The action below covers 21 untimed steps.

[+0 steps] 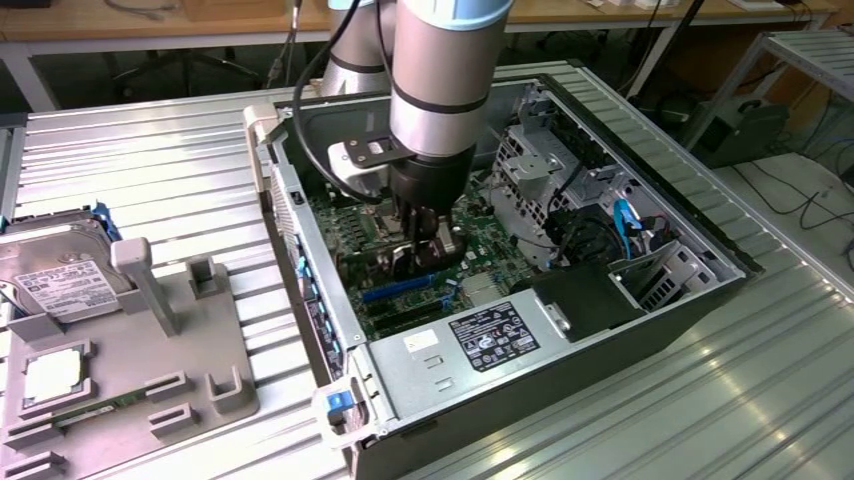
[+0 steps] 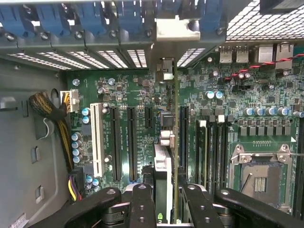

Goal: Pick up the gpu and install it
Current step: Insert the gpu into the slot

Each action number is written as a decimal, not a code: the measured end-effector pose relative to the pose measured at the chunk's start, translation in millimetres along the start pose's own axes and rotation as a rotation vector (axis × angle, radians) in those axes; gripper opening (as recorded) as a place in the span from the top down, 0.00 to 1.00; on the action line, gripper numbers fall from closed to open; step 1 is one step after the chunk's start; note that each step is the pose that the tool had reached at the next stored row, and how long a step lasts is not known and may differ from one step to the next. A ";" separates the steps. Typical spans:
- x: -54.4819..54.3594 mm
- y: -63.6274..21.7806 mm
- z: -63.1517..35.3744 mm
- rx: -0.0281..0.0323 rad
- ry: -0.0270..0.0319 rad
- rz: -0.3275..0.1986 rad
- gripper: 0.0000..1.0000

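Wrist view | install step, I judge | tool (image 2: 166,194) clamped on gpu (image 2: 162,161), edge-on over board (image 2: 137,95) | seating needs edge square, straight push

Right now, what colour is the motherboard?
Green; the motherboard shows best in the wrist view.

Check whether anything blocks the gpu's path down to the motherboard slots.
Nothing visible does. The gripper holds the gpu edge-on over the motherboard; the cable bundle lies off to one side.
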<state>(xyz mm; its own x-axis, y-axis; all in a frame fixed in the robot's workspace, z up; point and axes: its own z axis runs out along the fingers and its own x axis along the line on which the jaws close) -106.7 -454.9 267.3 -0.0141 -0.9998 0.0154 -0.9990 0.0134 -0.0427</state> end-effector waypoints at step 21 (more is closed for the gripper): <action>-1.9 4.8 5.1 0.0130 0.0041 0.000 0.72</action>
<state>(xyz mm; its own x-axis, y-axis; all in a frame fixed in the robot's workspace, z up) -111.3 -453.0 262.0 -0.0143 -0.9997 0.0194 -0.9984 0.0132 -0.0557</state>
